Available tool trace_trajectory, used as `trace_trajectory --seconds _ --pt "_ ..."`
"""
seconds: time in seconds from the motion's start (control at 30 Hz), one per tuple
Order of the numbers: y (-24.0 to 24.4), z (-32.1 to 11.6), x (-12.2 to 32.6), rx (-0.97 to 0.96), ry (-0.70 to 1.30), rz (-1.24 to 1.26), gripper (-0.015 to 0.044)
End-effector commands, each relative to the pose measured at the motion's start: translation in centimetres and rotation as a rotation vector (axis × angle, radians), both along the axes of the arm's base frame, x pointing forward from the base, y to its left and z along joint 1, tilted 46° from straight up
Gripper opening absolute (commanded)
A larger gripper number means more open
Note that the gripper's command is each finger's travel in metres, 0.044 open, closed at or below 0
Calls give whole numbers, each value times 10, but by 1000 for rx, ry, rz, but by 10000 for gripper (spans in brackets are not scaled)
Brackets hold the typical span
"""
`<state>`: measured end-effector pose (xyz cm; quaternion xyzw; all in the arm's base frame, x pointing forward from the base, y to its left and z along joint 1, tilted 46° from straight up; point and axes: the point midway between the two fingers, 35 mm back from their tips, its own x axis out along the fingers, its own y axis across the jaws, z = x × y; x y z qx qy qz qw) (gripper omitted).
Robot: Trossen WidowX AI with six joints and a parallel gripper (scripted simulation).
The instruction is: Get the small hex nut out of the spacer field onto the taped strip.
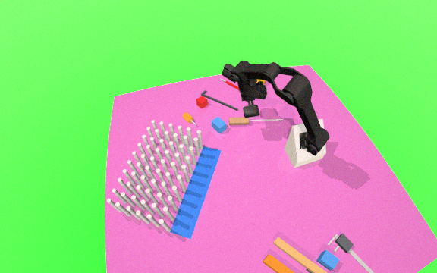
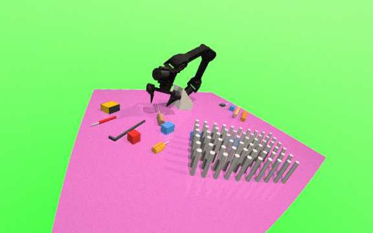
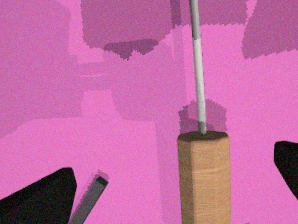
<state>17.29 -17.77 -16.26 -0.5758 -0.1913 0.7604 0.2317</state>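
- Top view: My gripper (image 1: 252,102) (image 2: 160,103) (image 3: 174,165) hangs near the wooden-handled tool (image 1: 239,121) (image 2: 160,119) (image 3: 204,180), whose thin metal shaft points toward the pale base (image 1: 296,161) (image 2: 184,104).
- Here I see the black hooked rod (image 1: 220,101) (image 2: 128,130) (image 3: 89,202) lying beside the red cube (image 1: 202,101) (image 2: 133,136), and a blue block (image 1: 218,125) (image 2: 168,128) just past the wooden handle's end.
- The standing spacers (image 1: 173,164) (image 2: 195,163) are packed in rows, with the blue strip (image 1: 203,182) (image 2: 191,134) running along their near side, toward my base. I can't make out the hex nut among them, so I cannot place it.
- Exterior view: My jaws stand wide, fingertips pointing down, with nothing held. The orange-handled screwdriver (image 2: 158,147) (image 1: 187,117) lies between the red cube and the spacers; a red pen-like tool (image 2: 107,120) (image 1: 231,84) rests near the yellow-and-black block (image 2: 110,107). The spacers hide much of the strip from this side.
- Wrist view: I have the wooden handle showing between my spread fingers, touching neither of them. The straight end of the hooked rod shows close beside the left-hand finger in this picture.
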Motion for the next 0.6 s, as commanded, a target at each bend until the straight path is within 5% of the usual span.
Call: trace_trajectory --seconds 0.0,0.27,0.47,0.57 --pt "5 0 37 -50 76 35 440" --pt "7 1 50 -76 113 18 440" --pt "7 1 50 -76 113 18 282" --pt "7 1 50 -76 113 18 280"
